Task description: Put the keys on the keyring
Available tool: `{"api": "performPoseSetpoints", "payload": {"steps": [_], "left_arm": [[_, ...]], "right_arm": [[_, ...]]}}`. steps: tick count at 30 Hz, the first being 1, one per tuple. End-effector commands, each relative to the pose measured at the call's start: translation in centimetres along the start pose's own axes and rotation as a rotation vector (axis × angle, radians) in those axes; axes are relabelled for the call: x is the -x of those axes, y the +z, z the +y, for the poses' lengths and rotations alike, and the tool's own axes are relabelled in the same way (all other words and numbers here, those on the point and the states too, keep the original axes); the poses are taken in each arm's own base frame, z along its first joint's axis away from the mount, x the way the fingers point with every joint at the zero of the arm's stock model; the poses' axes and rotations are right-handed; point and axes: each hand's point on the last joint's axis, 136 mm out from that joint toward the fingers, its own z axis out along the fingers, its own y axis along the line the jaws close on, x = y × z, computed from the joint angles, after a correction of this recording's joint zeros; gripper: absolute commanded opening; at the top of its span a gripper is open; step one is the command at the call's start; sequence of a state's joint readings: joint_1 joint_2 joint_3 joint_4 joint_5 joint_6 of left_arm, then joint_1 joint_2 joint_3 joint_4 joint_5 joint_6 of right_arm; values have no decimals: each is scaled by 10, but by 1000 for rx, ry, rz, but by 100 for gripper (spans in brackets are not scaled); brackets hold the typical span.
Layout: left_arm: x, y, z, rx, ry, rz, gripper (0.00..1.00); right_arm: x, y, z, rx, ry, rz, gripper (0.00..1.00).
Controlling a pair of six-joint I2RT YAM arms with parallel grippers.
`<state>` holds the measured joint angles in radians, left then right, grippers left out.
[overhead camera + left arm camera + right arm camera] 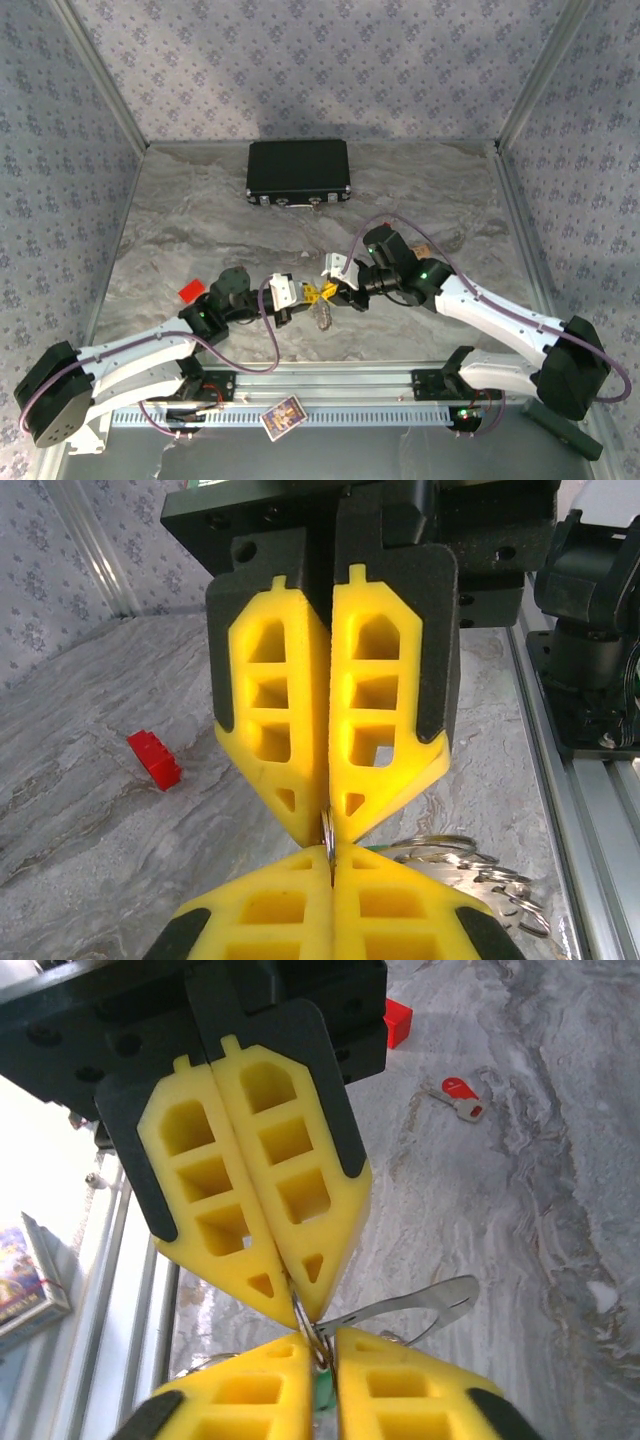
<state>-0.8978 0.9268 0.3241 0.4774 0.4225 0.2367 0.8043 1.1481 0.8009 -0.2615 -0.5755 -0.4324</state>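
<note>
My two grippers meet tip to tip above the table's near middle. The left gripper point(304, 293) point(332, 868) is shut on the thin silvery keyring point(328, 832), seen edge-on in its tips. Facing it, the right gripper point(336, 291) point(325, 1348) is shut, with a green key head point(323, 1392) and the keyring wire point(304, 1322) in the narrow gap between its fingers. A silvery metal blade point(425, 1303) sticks out sideways from that grip. More ring loops and keys point(478, 872) hang below, a grey bundle point(322, 316). A red-headed key point(459, 1092) lies loose on the table.
A black rectangular case point(298, 172) lies at the back centre. A red block point(190, 290) point(154, 759) point(398, 1022) sits left of the grippers. A small card box point(283, 415) point(27, 1275) rests on the aluminium rail point(330, 378) at the near edge.
</note>
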Motion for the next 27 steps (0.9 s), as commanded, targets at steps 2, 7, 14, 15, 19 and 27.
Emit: {"api": "performPoseSetpoints", "payload": {"steps": [2, 7, 14, 15, 19, 27], "left_arm": [[15, -1, -3, -17, 20, -62, 0], [8, -3, 2, 7, 43, 12, 15], [8, -4, 2, 6, 56, 35, 14], [8, -4, 2, 5, 56, 36, 14], [9, -2, 3, 0, 60, 37, 13], [5, 1, 2, -10, 65, 51, 8]], "right_arm": [[4, 1, 2, 25, 2, -20, 0], [0, -3, 2, 10, -36, 58, 0], [-9, -1, 1, 6, -95, 195, 0], [-8, -1, 2, 7, -102, 199, 0], [-3, 2, 3, 7, -131, 214, 0], [1, 7, 6, 14, -154, 224, 0]]}}
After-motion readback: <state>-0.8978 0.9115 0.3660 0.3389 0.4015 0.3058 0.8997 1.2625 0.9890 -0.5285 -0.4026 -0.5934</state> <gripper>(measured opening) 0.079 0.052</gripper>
